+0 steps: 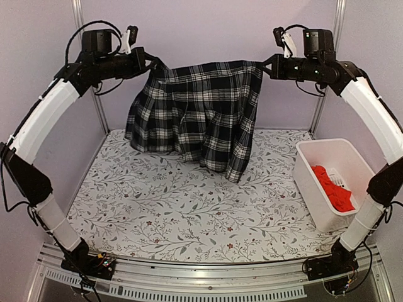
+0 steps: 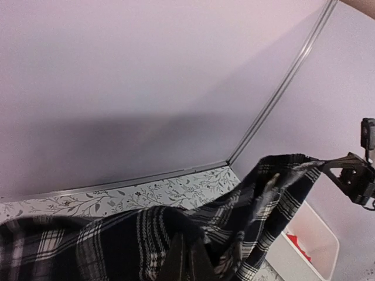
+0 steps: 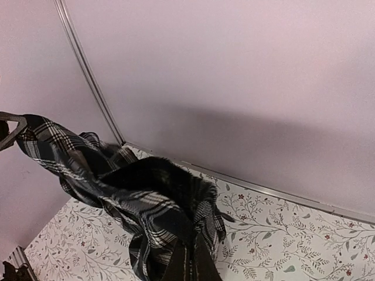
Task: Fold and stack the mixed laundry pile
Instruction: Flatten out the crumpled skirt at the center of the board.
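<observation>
While L pincer [image 1: 153, 63] & R pincer [image 1: 263, 64] clench 1 plaid garment [image 1: 195, 110], 1 red shirt [image 1: 330, 185] sits in basket [image 1: 310, 192].

Premises: a robotics test cell, not a domestic setting. Plain pale panel walls [image 1: 208, 31] framed by aluminium posts [image 1: 79, 19] enclose the bench [image 1: 157, 214] on three sides. The left arm [image 1: 44, 119] and right arm [image 1: 378, 116] are bolted to a slotted aluminium rail [image 1: 208, 280] along the bench's near edge, with wiring [image 1: 94, 267] exposed at their bases.
</observation>
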